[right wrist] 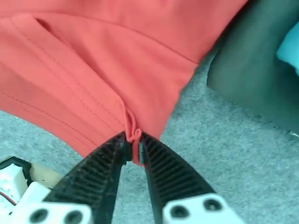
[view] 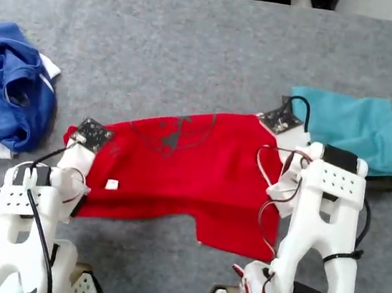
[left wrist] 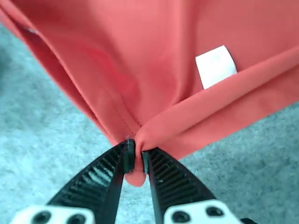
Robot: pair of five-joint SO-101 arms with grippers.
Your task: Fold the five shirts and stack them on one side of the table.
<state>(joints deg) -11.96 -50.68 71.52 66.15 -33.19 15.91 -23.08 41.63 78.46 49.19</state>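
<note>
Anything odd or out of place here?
The red shirt, pinched by the left gripper and right gripper, lies skewed, and its white label shows on the upper face, so it may be inside out.

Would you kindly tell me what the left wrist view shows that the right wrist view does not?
Left wrist view, not the right: a white tag on the red shirt, and the left end effector shut on a bunched hem. Right wrist view, not the left: dark cloth with a teal shirt at its edge, and the right end effector pinching a fold. Shared: the red shirt and the grey table cover.
</note>
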